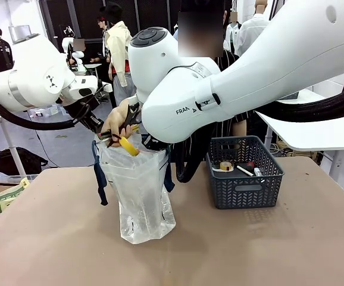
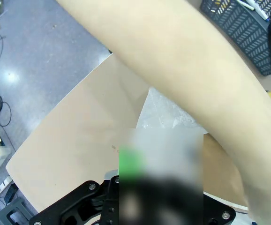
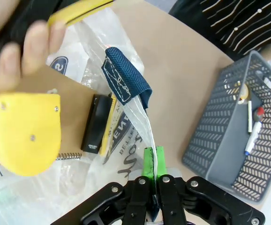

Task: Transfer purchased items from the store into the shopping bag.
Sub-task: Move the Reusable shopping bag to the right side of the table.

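Left claw (image 1: 99, 131): clenched at rim of shopping bag (image 1: 139, 196); grip itself hidden behind hand (image 1: 119, 122).
Right claw (image 3: 153, 161): clenched on opposite rim, stretching the mouth open.
Hand: lowering yellow item (image 1: 128, 146) into the mouth.
Basket (image 1: 243, 190): on worktop (image 1: 53, 238) beside the bag, remaining items (image 1: 227, 165) inside.

front: faces person (image 1: 117, 121) across table (image 1: 53, 238) | wrists: close, looking down | shared: bag (image 1: 141, 190), basket (image 1: 243, 190)

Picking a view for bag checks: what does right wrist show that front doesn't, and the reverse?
Right wrist adds: the right gripper shut on the rim of the shopping bag, and a black-and-yellow item at its mouth. Front adds: the whole bag standing on the table, the left gripper holding its left edge. Shared: the person's hand holding a yellow item over the bag, and the basket.
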